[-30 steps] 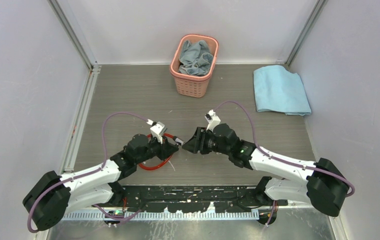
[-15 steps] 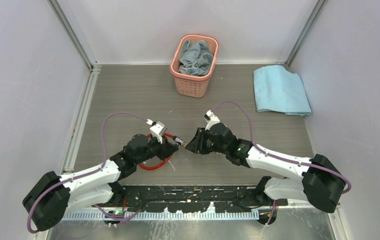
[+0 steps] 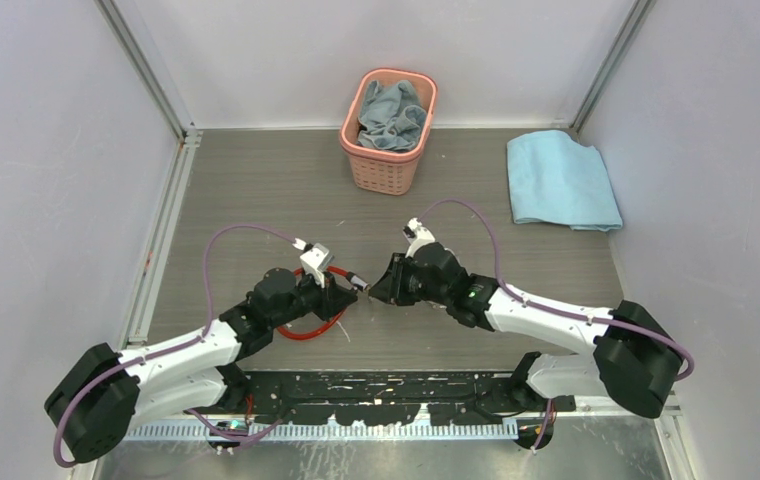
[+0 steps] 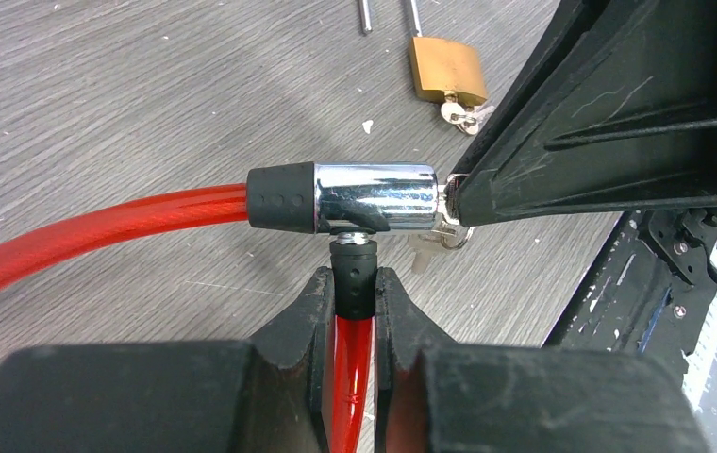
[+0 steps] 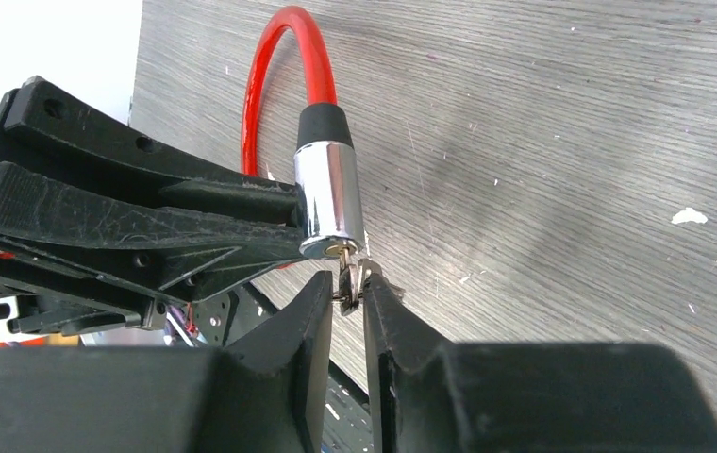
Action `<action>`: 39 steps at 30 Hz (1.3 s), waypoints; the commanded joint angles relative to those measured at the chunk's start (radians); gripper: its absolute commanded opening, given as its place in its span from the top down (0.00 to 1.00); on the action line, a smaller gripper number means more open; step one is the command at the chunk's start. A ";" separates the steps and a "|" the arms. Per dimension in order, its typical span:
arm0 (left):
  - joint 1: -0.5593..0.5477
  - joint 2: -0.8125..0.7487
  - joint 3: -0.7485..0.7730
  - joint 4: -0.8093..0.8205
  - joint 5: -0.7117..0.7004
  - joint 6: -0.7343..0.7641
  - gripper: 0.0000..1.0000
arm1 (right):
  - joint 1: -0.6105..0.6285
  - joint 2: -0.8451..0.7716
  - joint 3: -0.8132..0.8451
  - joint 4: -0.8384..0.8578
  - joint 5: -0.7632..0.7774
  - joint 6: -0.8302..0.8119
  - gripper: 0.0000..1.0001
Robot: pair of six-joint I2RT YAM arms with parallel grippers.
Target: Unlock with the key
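Note:
A red cable lock [image 3: 301, 330] lies in a loop on the table. Its chrome cylinder [image 4: 374, 196] is held a little above the table between the two grippers. My left gripper [image 4: 355, 283] is shut on the black collar where the red cable enters the cylinder, and it also shows in the top view [image 3: 341, 296]. A key [image 5: 347, 281] sticks into the end of the cylinder [image 5: 328, 198]. My right gripper [image 5: 347, 291] is closing on the key's head, and in the top view [image 3: 376, 288] it faces the left gripper.
A brass padlock [image 4: 447, 69] with small keys lies on the table beyond the cylinder. A pink basket [image 3: 388, 160] holding grey cloth stands at the back centre. A folded blue cloth [image 3: 559, 180] lies at the back right. Walls enclose three sides.
My right gripper has shifted slightly left toward the cylinder's end, and its arm has moved with it. The left arm and the lock have stayed put.

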 commanded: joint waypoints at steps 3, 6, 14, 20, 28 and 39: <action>-0.004 -0.036 0.032 0.094 0.037 0.010 1.00 | -0.002 0.015 0.038 0.067 0.001 0.003 0.79; -0.005 -0.039 0.030 0.097 0.044 0.012 1.00 | -0.002 0.024 0.035 0.083 -0.005 0.020 0.86; -0.004 -0.041 0.039 0.104 -0.001 0.020 1.00 | -0.004 0.020 0.044 0.092 -0.003 0.197 0.99; -0.004 -0.096 0.051 0.084 -0.054 0.046 1.00 | -0.004 -0.001 0.026 0.085 0.039 0.398 0.99; -0.007 -0.156 0.054 0.088 -0.125 0.060 1.00 | -0.011 -0.033 0.016 0.133 0.083 0.606 0.99; -0.016 -0.188 0.032 0.205 -0.229 0.087 1.00 | -0.014 -0.034 0.043 0.152 0.187 0.824 0.99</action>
